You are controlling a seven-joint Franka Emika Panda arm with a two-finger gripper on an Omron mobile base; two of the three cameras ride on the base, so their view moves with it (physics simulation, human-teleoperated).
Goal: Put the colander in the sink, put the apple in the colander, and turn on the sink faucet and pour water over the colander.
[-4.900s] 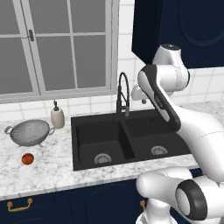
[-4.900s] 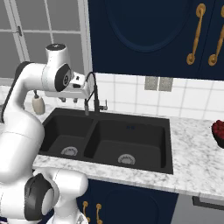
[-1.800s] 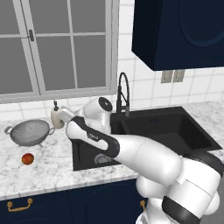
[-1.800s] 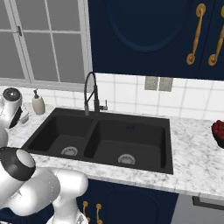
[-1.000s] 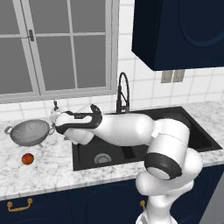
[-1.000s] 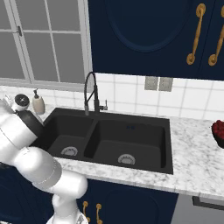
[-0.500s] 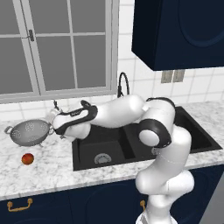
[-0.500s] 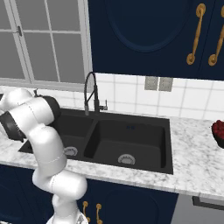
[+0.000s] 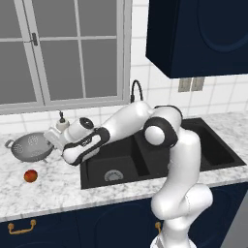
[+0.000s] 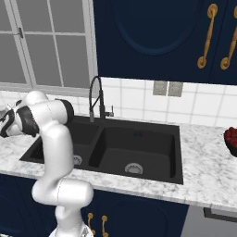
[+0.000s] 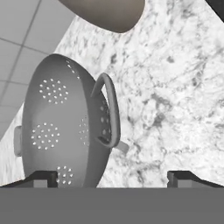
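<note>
The wide-open fingers (image 11: 36, 177) are sitting just right of the colander (image 11: 65, 124), its near handle between them.

Marble counter (image 9: 53, 186) bears colander (image 9: 30, 146), apple (image 9: 31, 176).

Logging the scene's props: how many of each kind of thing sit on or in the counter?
Colander: 1
Apple: 1
Soap bottle: 1
Faucet: 1
Sink: 1, with 2 basins
Bowl of red fruit: 1
Total: 6
</note>
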